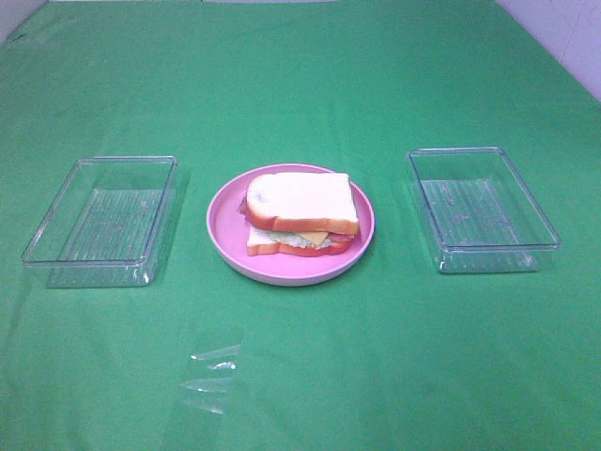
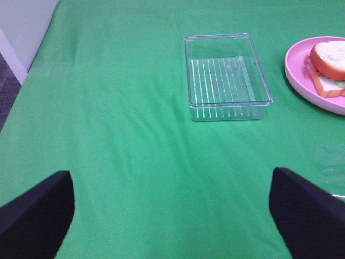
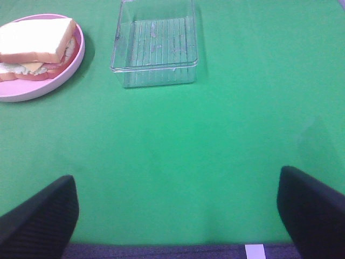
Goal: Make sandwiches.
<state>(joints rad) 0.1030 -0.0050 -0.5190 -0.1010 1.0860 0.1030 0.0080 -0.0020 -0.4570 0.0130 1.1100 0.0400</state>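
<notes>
Green cloth (image 1: 310,75) covers the table. At its middle, the sandwich (image 1: 300,212) sits on a pink plate (image 1: 225,235), between 2 clear trays (image 1: 103,221) (image 1: 481,209). Both my hands, left hand (image 2: 171,216) and right hand (image 3: 178,216), hang spread apart, holding nothing.

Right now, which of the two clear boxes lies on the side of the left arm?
The clear box left of the pink plate in the high view; the other clear box sits right of the plate.

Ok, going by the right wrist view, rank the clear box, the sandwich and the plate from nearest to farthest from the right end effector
1. Clear box: ahead of the open end effector, empty.
2. Plate: beyond the box, toward the table's middle.
3. Sandwich: on the plate, too close to the plate to separate firmly.
</notes>
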